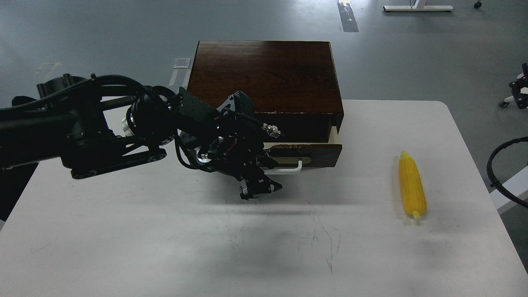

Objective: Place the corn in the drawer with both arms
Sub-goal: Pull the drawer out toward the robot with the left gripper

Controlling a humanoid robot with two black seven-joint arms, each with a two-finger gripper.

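Note:
The corn (412, 185) lies on the white table at the right, tip pointing away from me, untouched. The dark wooden box (264, 74) stands at the table's far edge. Its drawer (319, 150) is pulled out a short way, with a pale side showing at the right. Its white handle (291, 168) is free. My left gripper (260, 189) hangs just in front of and left of the handle, above the table, fingers apart and holding nothing. My left arm hides the drawer's left half. My right gripper is out of view.
The white table (165, 239) has faint scuff marks in the middle. A black cable loop (501, 173) curves in at the right edge. A dark wheeled stand (517, 88) sits on the grey floor beyond the table's right corner.

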